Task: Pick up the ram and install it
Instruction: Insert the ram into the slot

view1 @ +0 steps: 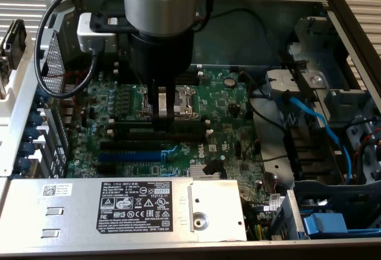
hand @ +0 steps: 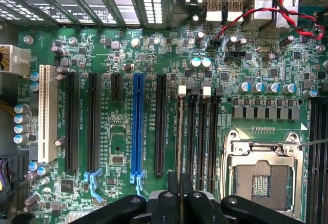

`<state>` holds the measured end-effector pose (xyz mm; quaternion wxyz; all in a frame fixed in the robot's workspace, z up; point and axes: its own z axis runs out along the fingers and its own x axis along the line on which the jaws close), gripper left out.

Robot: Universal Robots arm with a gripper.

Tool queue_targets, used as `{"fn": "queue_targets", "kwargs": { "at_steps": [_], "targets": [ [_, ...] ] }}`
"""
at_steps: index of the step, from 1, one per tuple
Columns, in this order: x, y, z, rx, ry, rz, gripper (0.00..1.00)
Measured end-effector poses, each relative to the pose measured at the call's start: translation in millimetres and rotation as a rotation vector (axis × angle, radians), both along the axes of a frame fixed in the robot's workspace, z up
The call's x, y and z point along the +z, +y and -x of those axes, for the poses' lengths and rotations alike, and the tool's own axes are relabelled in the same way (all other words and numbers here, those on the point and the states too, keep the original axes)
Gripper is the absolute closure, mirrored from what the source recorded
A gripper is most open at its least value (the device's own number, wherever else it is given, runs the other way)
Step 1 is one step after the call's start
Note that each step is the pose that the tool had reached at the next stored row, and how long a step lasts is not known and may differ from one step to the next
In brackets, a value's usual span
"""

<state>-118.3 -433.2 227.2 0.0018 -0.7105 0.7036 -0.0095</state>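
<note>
Exterior view: the robot arm reaches straight down into an open computer case, its gripper (view1: 162,110) low over the motherboard (view1: 226,108), just beside the processor socket (view1: 184,100). Its fingers are nearly together, pinching the ram (hand: 180,131) upright on its thin edge, so it can drop lengthwise into a slot. Seen from the wrist, the stick runs out from between the fingertips, lined up along the black memory slots (hand: 201,131) with white end clips.
</note>
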Motion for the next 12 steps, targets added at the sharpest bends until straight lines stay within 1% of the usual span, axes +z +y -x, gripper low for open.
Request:
{"fn": "queue_targets", "kwargs": {
  "at_steps": [12],
  "targets": [
    [-1.5, 0.0, 0.0, 0.006, -0.0001, 0.0000, 0.87]
  ]
}}
